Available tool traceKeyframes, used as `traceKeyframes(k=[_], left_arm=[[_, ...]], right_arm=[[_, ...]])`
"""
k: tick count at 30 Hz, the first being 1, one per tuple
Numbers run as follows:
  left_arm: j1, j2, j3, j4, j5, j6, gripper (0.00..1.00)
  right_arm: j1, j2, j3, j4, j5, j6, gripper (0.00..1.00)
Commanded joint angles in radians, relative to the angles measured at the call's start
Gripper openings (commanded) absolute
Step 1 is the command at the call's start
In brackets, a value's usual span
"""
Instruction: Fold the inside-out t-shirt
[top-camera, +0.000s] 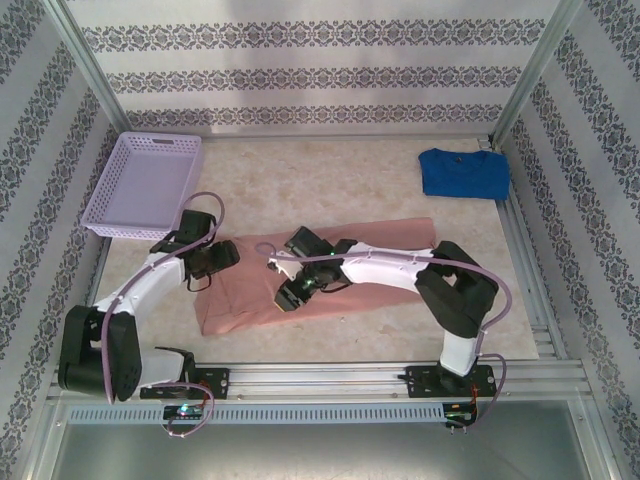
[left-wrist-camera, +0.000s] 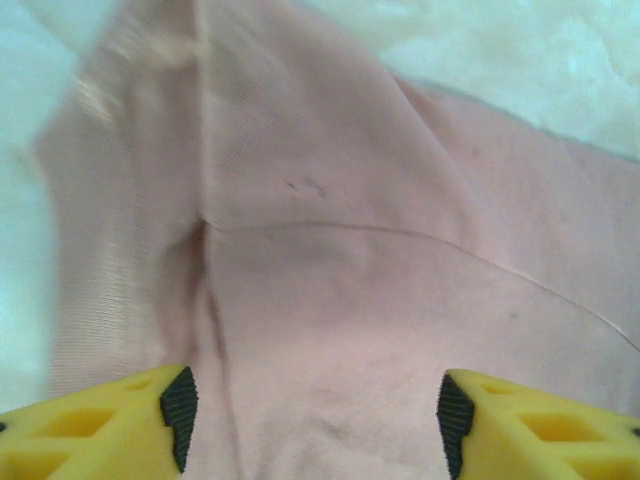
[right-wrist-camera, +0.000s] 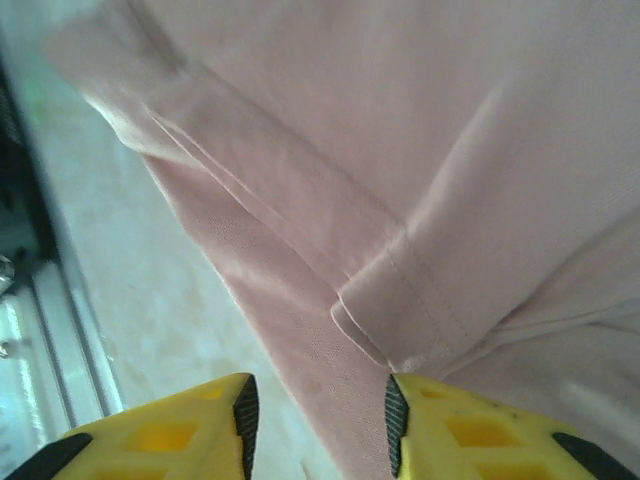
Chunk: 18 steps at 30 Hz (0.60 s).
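The inside-out t-shirt (top-camera: 245, 300) is salmon pink and lies folded into a long strip, running from the near left up toward the right (top-camera: 405, 235). My left gripper (top-camera: 222, 258) hovers over its left end. In the left wrist view its jaws (left-wrist-camera: 315, 420) stand wide open above smooth cloth (left-wrist-camera: 330, 250), nothing between them. My right gripper (top-camera: 288, 296) is over the strip's near edge at the middle. Its jaws (right-wrist-camera: 318, 420) are open, straddling the shirt's edge (right-wrist-camera: 300, 330) beside a folded sleeve hem (right-wrist-camera: 400, 300). No cloth is pinched.
A lilac basket (top-camera: 140, 185) stands at the back left. A bright blue t-shirt (top-camera: 462, 172) lies at the back right. A metal rail (top-camera: 330, 378) runs along the near table edge, seen close to the shirt in the right wrist view (right-wrist-camera: 40, 330). Patterned walls enclose the table.
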Motion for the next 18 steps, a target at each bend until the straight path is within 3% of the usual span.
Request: traceKeyframes(k=[1, 7, 13, 18], left_arm=[[0.041, -0.018, 0.017, -0.048, -0.097, 0.019, 0.73], [0.035, 0.064, 0.038, 0.007, 0.04, -0.008, 0.73], [0.027, 0.102, 0.069, -0.066, -0.112, 0.065, 0.78], [0.04, 0.06, 0.065, -0.09, -0.18, 0.08, 0.96]], right_arm=[[-0.05, -0.066, -0.015, 0.092, -0.029, 0.05, 0.46], [-0.136, -0.087, -0.081, 0.118, 0.072, 0.165, 0.48], [-0.219, -0.189, -0.183, 0.014, 0.129, 0.158, 0.49], [-0.231, -0.226, -0.2, -0.045, 0.147, 0.122, 0.56]])
